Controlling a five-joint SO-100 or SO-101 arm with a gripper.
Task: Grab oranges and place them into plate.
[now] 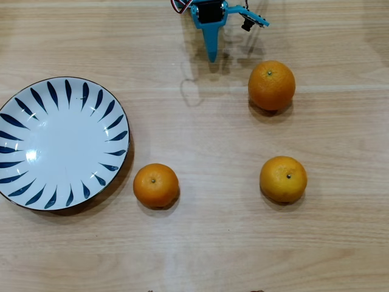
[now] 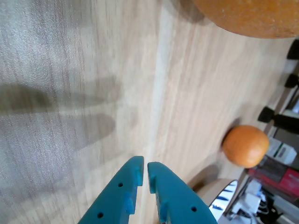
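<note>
A large white plate (image 1: 61,143) with dark blue leaf strokes lies empty at the left of the overhead view. Three oranges rest on the wooden table: one (image 1: 156,185) just right of the plate, one (image 1: 283,179) at the lower right, and a larger one (image 1: 271,85) at the upper right. My blue gripper (image 1: 211,56) hangs at the top centre, left of the larger orange and apart from it. In the wrist view the gripper (image 2: 145,164) is shut with nothing held. An orange (image 2: 245,145) and a sliver of the plate (image 2: 229,193) show beyond it, and another orange (image 2: 247,16) fills the top edge.
The light wood table (image 1: 206,243) carries nothing else. In the wrist view, dark chair legs and clutter (image 2: 280,149) sit past the table's far edge at the right.
</note>
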